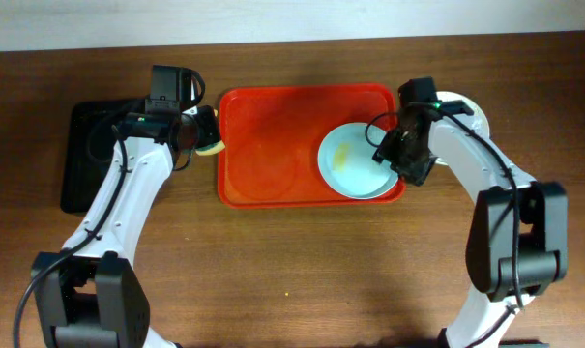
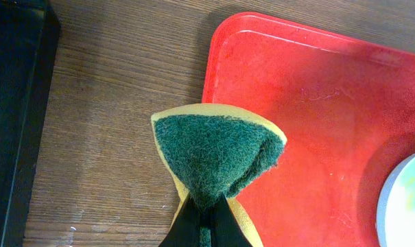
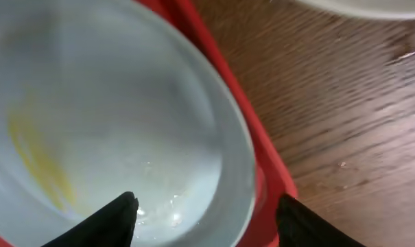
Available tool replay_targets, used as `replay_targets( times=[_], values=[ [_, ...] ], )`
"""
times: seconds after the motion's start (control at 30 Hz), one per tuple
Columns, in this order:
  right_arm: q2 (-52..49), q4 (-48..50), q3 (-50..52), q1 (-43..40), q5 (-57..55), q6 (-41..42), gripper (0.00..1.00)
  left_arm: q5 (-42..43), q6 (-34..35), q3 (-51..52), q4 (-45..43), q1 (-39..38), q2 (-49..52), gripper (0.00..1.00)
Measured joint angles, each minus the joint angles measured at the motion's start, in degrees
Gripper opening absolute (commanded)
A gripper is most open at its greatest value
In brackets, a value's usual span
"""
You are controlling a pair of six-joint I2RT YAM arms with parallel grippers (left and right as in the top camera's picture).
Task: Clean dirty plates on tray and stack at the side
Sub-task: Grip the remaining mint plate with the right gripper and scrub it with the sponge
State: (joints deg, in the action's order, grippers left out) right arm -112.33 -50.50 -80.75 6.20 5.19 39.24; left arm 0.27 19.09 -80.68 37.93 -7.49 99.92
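Note:
The red tray (image 1: pixel 273 145) lies mid-table. A pale blue-green plate (image 1: pixel 355 159) with a yellow smear sits at its right end; it fills the right wrist view (image 3: pixel 111 123). My right gripper (image 1: pixel 396 155) is open, its fingers (image 3: pixel 204 213) straddling the plate's right rim and the tray edge (image 3: pixel 262 165). A white plate (image 1: pixel 466 104) lies on the table beyond the right arm, partly hidden. My left gripper (image 1: pixel 203 133) is shut on a yellow and green sponge (image 2: pixel 214 158), held over the table by the tray's left edge (image 2: pixel 217 62).
A black tray (image 1: pixel 89 155) lies at the far left, and its edge shows in the left wrist view (image 2: pixel 15 103). Bare wooden table runs along the front, below the red tray.

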Motion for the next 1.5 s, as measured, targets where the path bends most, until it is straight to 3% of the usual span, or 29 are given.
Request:
replay_targets(
  times=[0.2,0.3,0.43,0.6,0.63,0.67,0.73,0.9,1.17,1.4,1.5],
  values=[
    [-3.87,3.02,0.2,2.19,-1.51,-0.13,0.66,0.0,0.0,0.0,0.0,0.0,0.0,0.0],
    [-5.01,7.56,0.09,4.2,-0.81,-4.35,0.7,-0.02,0.0,0.0,-0.07,0.0,0.0,0.0],
    [-6.69,2.6,-5.11,4.94,-0.81,-7.98,0.71,0.0,0.0,0.0,-0.04,0.0,0.0,0.0],
    [-8.44,3.72,-7.02,3.15,-0.85,-9.55,0.69,0.0,0.0,0.0,-0.63,0.0,0.0,0.0],
    [-9.68,3.98,-7.3,3.15,-0.85,-9.68,0.53,0.0,0.0,0.0,-0.68,0.0,0.0,0.0],
    [-10.01,4.46,-7.8,3.15,-0.87,-9.7,0.28,0.0,0.0,0.0,-0.68,0.0,0.0,0.0],
    [-10.51,5.22,-7.98,3.15,-0.61,-10.12,0.04,0.94,0.0,0.0,-0.94,0.0,0.0,0.0],
    [-11.08,8.87,-8.11,6.27,6.75,-15.54,0.04,3.8,0.0,0.02,-4.37,-5.03,1.11,0.0],
    [-11.72,10.32,-8.11,8.92,11.47,-19.98,0.04,4.28,0.76,0.13,-12.98,-15.61,12.22,0.0],
    [-11.76,10.29,-8.11,8.92,11.72,-19.98,0.04,10.51,3.5,0.28,-20.39,-16.5,20.02,0.0],
    [-11.82,9.88,-8.11,8.92,12.33,-19.98,0.04,1.46,3.72,-0.66,-15.65,-16.96,21.05,0.0]
  ],
)
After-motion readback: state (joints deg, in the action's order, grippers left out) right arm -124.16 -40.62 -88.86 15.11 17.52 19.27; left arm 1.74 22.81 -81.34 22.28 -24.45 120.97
